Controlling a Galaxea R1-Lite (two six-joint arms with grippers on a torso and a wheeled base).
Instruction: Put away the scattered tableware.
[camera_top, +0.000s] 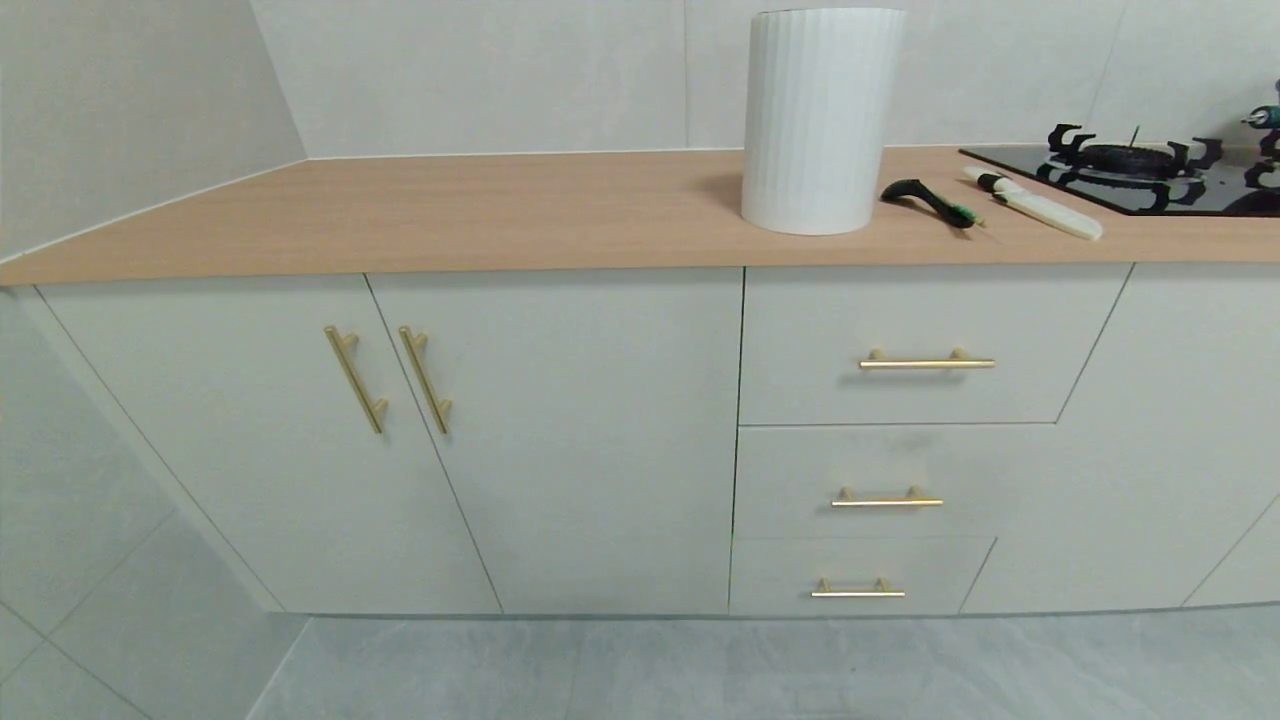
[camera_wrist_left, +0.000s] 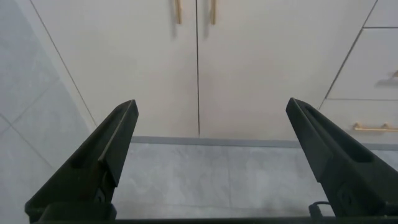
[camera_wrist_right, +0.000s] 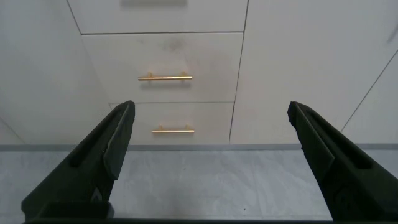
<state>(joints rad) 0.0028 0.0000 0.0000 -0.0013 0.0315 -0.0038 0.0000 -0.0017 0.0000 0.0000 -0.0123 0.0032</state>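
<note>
Left gripper (camera_wrist_left: 211, 104), right gripper (camera_wrist_right: 210, 106): jaws wide, empty, low before pale cabinet fronts (camera_top: 560, 420). Black-handled peeler (camera_top: 930, 200) and cream-white knife (camera_top: 1040, 208) lie well above on wooden countertop (camera_top: 450, 210), beside white ribbed canister (camera_top: 820, 120). Best raise arms first, then descend squarely.

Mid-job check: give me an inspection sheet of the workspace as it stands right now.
Surface: wooden countertop over pale cabinets.
Job's things: black-handled utensil and white utensil lying side by side between the white ribbed container and the hob.
Clutter: nothing seen.
Grippers: left gripper open, empty, facing the cabinet doors; right gripper open, empty, facing the drawers.
Cables: nothing seen.
Surroundings: tiled wall, grey floor; doors and drawers shut.
</note>
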